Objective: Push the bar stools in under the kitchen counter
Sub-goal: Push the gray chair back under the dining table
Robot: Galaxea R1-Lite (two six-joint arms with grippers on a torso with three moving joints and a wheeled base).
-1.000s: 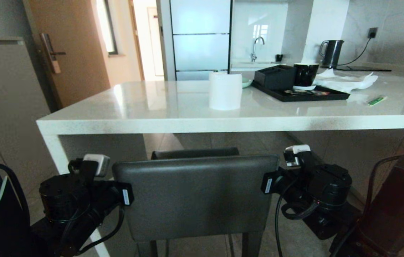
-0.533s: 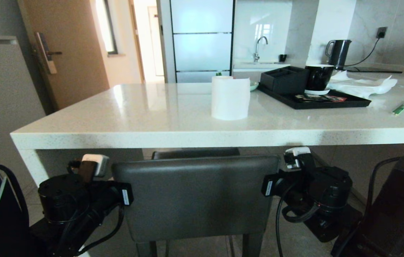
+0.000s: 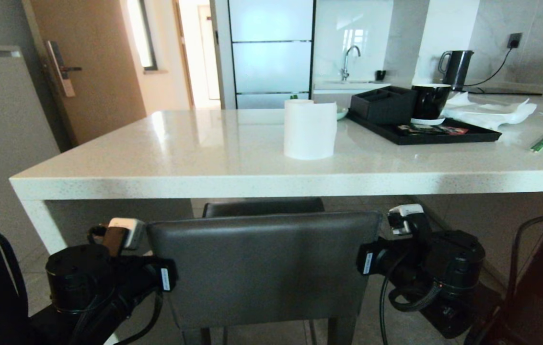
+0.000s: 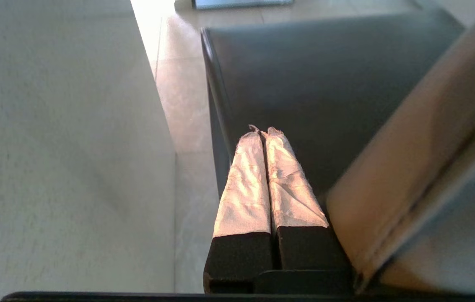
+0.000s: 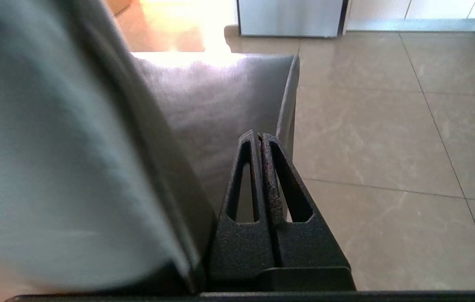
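One of the bar stools stands straight ahead, its dark-grey backrest (image 3: 261, 268) low in the head view and its seat front (image 3: 264, 207) under the thick edge of the white kitchen counter (image 3: 233, 184). My left gripper (image 4: 263, 131) is shut on nothing and lies alongside the backrest's left end (image 4: 421, 159), above the seat's left edge (image 4: 325, 84). My right gripper (image 5: 259, 135) is also shut on nothing. It lies against the backrest's right end (image 5: 53, 147), over the seat's right edge (image 5: 220, 96). Both wrists flank the backrest in the head view.
The counter's white end panel (image 3: 43, 225) stands close by my left arm. On the counter are a white paper roll (image 3: 309, 129), a black tray (image 3: 424, 136) with a black mug (image 3: 429, 100), and crumpled paper (image 3: 491, 112). A dark object (image 3: 539, 287) sits at the lower right.
The whole view has shifted: the counter looms closer and wider, so the camera has moved toward it. The stool stays between my two shut grippers, its seat further under the counter edge.
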